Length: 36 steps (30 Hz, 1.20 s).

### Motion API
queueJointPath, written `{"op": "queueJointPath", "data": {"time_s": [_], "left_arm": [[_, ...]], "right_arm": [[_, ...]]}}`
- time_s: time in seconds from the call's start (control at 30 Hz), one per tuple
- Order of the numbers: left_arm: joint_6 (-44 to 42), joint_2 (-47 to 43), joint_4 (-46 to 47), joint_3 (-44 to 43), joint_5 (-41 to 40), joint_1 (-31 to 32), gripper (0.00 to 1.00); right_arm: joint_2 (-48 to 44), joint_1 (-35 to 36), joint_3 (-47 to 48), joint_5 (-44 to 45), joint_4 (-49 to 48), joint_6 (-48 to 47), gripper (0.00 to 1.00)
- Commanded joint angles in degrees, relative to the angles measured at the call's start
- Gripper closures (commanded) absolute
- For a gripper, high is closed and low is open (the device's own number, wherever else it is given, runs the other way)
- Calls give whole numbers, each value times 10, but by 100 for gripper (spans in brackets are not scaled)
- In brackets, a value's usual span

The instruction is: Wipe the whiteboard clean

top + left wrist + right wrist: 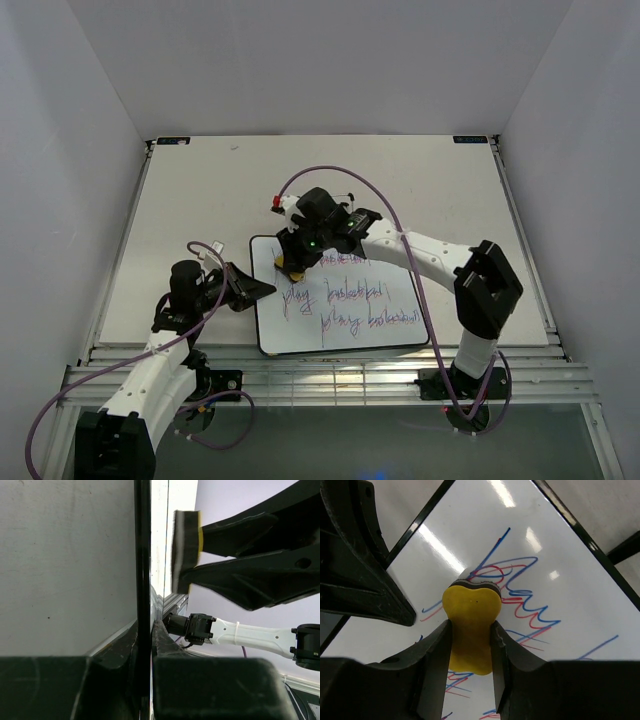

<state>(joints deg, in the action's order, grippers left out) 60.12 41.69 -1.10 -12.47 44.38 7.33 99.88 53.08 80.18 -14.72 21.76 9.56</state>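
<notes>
The whiteboard (300,335) is held up at a tilt over the table at the front centre, with purple-blue handwriting in several lines. My right gripper (293,264) is shut on the yellow eraser (470,605), felt side down, over the board's upper left corner. I cannot tell if the felt touches the board. The right wrist view shows the fingers (432,650) pinching the eraser over the writing on the whiteboard (570,580). My left gripper (262,290) is shut on the board's left edge. In the left wrist view the black frame (142,555) runs between the left gripper's fingers (170,680), with the eraser (186,545) beyond.
The white table (200,190) stretches behind and to both sides of the board, with white walls around it. A metal rail (330,375) runs along the near edge. A thin black wire object (350,197) lies just behind the right wrist.
</notes>
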Motion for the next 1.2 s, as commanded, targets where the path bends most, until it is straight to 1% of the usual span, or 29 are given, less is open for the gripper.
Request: {"op": "queueJointPath", "data": {"time_s": [0.0,0.23,0.43,0.57,0.7,0.8,1.03,1.17], "left_arm": [[-40,1,-21,3,0,0,100],[-60,3,-28,-12,11,0,100],[-63,-5,-32,-14,11,0,100],[-56,-9,-36,-12,7,0,100],[-51,-13,-36,-14,3,0,100],[-47,-13,-36,-14,-3,0,100],[-37,-7,-23,-9,-9,0,100],[-36,-2,-16,-9,-3,0,100]], "right_arm": [[33,26,52,0,16,-12,70],[76,57,89,6,21,-11,71],[85,57,81,34,36,-11,73],[65,60,54,27,52,-10,77],[32,69,0,2,45,-3,77],[9,70,-32,7,45,-1,76],[-20,79,-57,-2,53,-5,77],[-5,84,-39,-12,54,-15,77]]}}
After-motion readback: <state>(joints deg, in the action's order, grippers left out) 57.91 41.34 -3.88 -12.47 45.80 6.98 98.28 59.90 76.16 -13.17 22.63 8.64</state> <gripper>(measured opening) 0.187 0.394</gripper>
